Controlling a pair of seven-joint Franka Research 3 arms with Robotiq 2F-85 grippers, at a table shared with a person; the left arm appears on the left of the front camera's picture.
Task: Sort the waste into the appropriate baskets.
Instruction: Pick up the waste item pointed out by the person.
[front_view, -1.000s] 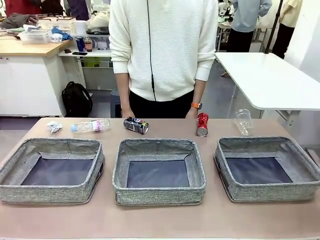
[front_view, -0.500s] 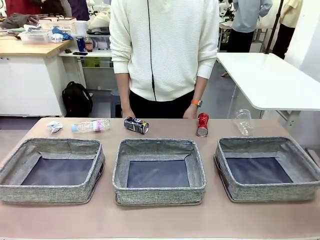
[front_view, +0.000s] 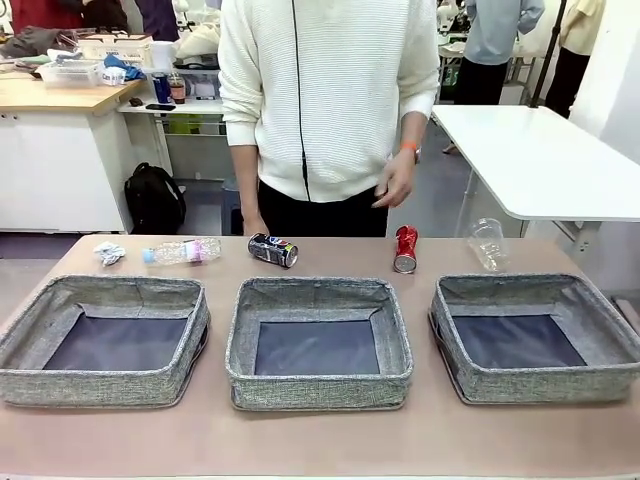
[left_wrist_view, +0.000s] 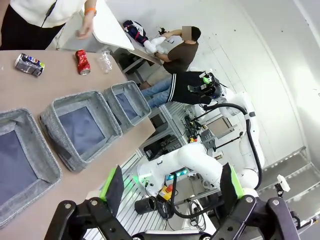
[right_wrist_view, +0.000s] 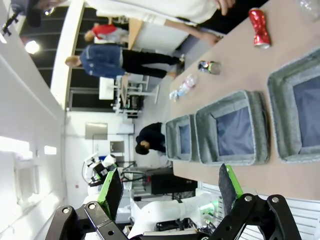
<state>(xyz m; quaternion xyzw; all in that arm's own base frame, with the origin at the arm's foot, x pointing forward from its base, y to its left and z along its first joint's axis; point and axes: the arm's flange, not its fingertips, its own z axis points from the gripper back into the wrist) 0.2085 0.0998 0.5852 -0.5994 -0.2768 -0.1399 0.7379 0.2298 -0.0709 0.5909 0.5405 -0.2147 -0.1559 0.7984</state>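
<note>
Aluminium first: the red soda can (front_view: 405, 249) lies on its side at the far edge of the table (front_view: 320, 445), behind the gap between the middle basket (front_view: 318, 388) and the right basket (front_view: 545, 386), and it looks dented. I judge it light, thin-walled and slick, apt to roll or crush, so I would close gently across the barrel near its middle. The dark blue-black soda can (front_view: 272, 250) lies just behind the middle basket and should handle the same way.

Behind the left basket (front_view: 100, 388), the clear bottle (front_view: 182, 251) lies flat, its blue cap toward the small white paper wad (front_view: 108, 253). The bottle will probably flex, so I would take it across the body. The wad is soft and wants a pinch from above. The clear plastic cup (front_view: 487, 244), behind the right basket, looks flimsy, and I would nip it at a crumpled ridge.

All three baskets hold nothing. The person's hand (front_view: 397, 185) hangs above the table near the red can. My left gripper (left_wrist_view: 172, 185) and right gripper (right_wrist_view: 169, 190) both stand wide apart, grasping nothing, well back from the waste.
</note>
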